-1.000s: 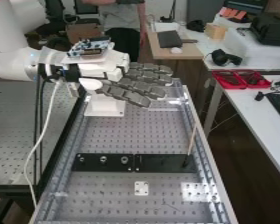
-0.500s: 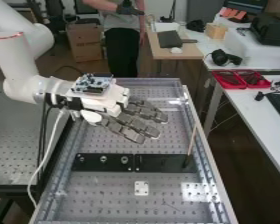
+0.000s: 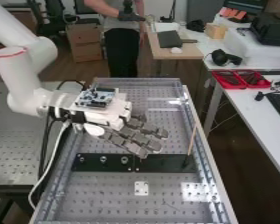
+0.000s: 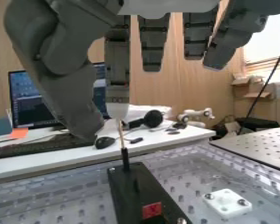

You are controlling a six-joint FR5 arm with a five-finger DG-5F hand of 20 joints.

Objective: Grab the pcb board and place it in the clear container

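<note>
"One hand (image 3: pixel 142 138) is over the bench (image 3: pixel 104 197). What is it doing with its fingers?"

"They are straight and spread apart. They point to the right and a bit to the near end. I see nothing in them."

"Where is the board?"

"I am not sure. In the wrist view there is a small red square (image 4: pixel 152 210) flat on the black plate (image 3: pixel 169 164). That could be it, but I can't tell."

"Which way is it from the hand?"

"Down, and I think a little to the right. It sits between the foot of the thin stick (image 3: pixel 192 139) and a screw (image 4: pixel 182 220). The plate runs left to right, and the fingers slant across it."

"So what matters for the next move?"

"The hand is left of the stick. I think it must go down onto the square and stop before it bumps the stick."

"And the clear box?"

"There is a shiny strip (image 3: pixel 165 109) at the far right, but I can't tell if that is a box."
</note>
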